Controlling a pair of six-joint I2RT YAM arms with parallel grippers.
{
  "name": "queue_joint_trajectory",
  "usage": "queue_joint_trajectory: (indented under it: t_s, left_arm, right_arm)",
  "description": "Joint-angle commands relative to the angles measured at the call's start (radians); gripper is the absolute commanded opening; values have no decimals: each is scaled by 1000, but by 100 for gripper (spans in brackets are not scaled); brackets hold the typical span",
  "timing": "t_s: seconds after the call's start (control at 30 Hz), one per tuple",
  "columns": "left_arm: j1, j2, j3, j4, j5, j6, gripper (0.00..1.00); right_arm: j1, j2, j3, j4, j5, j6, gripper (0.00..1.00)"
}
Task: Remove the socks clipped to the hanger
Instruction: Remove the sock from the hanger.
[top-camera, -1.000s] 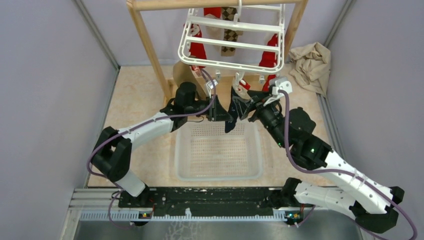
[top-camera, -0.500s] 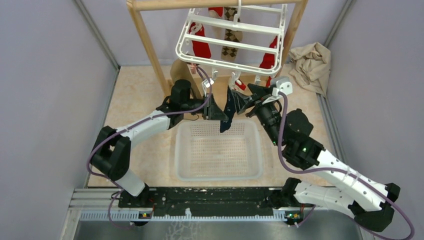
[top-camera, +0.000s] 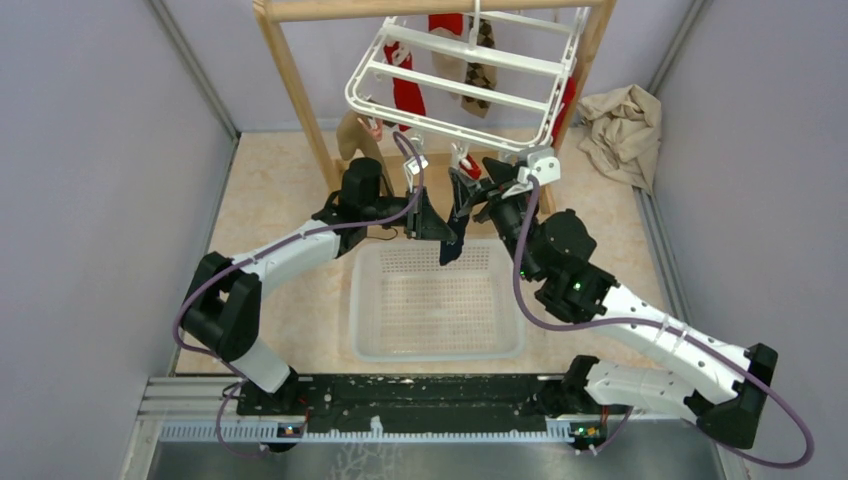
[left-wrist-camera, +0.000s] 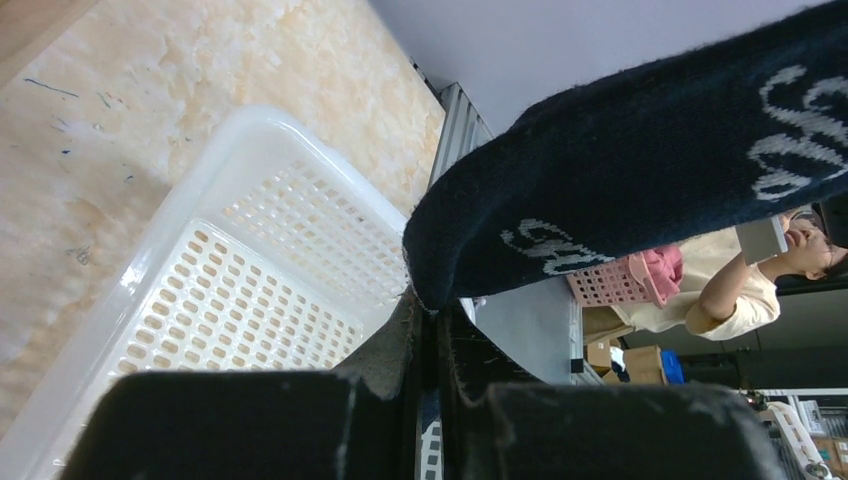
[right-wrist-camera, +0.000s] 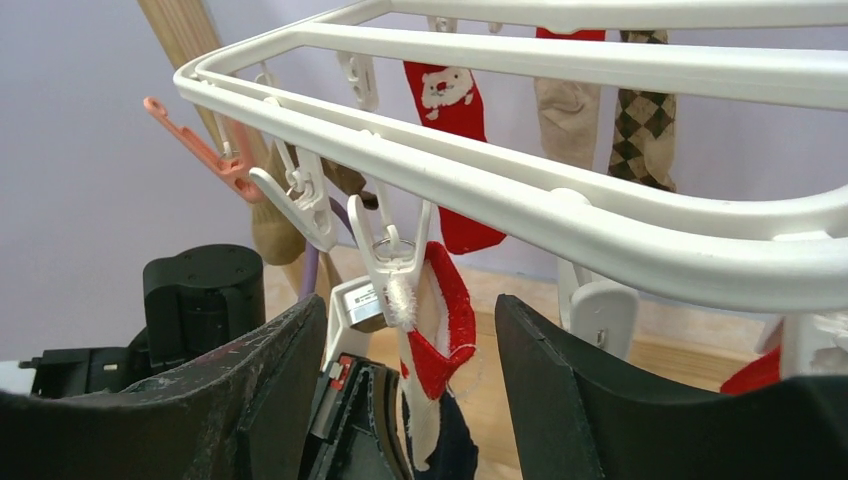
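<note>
You are mid-release on one sock: your left gripper is pinched tight on the lower end of the navy sock, which hangs just above the far rim of the white basket, while your right gripper stands with jaws wide on either side of a dangling clip under the near rail of the hanger. That clip bites a red sock with white trim, and the navy fabric shows just beneath it (whether the navy sock's top sits in this same clip or a neighbouring one, you cannot tell from here). Your next move, as I read it, is to close the right jaws on the clip's wings to spring it, then let the left draw the sock down over the basket. Mind the hanger, which hangs tilted and will likely swing if you push. The orange clip, the other white clips and the wooden frame crowd the left side, and a Santa sock, a tan sock and a diamond-patterned sock wait behind
</note>
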Motion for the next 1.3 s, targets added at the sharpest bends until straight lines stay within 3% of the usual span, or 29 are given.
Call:
queue_joint_trajectory:
  t_s: [0.0,0.73,1.27]
  left_arm:
    - [6,16,15,6,25,7,4]
    - [5,58,3,25,51,8,2]
    - [6,67,4,28,58,7,1]
  right_arm:
    - [9,40,5,116,26,-40,64]
    - [1,148,52,246,73,-103,66]
    - [-120,134,25,282,-54,33,66]
